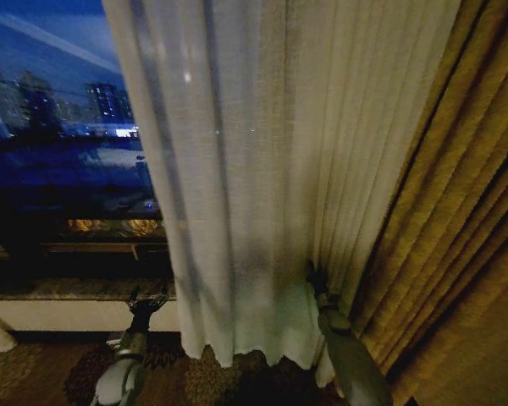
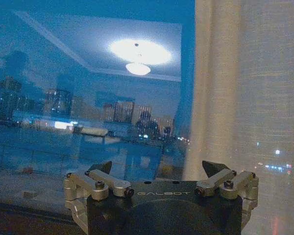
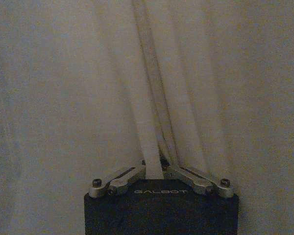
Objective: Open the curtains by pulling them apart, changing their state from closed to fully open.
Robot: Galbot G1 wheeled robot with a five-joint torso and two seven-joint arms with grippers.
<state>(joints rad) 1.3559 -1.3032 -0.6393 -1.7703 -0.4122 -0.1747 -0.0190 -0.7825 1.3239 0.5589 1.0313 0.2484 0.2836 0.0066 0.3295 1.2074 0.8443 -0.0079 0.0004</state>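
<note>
hanging right of centre in the head view: curtains [image 1: 262, 169], the sheer cream panel bunched into pleats against the golden drapes [image 1: 457, 237] on the right. baring the window [image 1: 59, 127] on the left side, night skyline and a reflected ceiling lamp [image 2: 139, 54] showing through the glass.

pinching a fold of the sheer low down, near its hem: right hand [image 1: 315, 277], fingers [image 3: 132, 175] closed tight on a gathered pleat, fabric rising out of the grip and fanning upward in the wrist view. looking like a firm hold, judged from how the pleats are converging into the clamp.

hovering low beside the sheer's left edge, in front of the window sill [image 1: 76, 288]: left hand [image 1: 146, 300], fingers [image 2: 104, 168] spread wide, holding nothing, fabric edge lying just beside it but apart.

judging progress: seeming well past halfway. left part of the glass already uncovered; the sheer already gathered toward the right. still covering the middle of the head view, though, so not fully open. remaining, by this reading: dragging the gripped pleat further right until the panel is packing against the drapes. not possible to tell whether a second sheer panel is hanging further left beyond the frame, nor how far the rail is running on the right.
</note>
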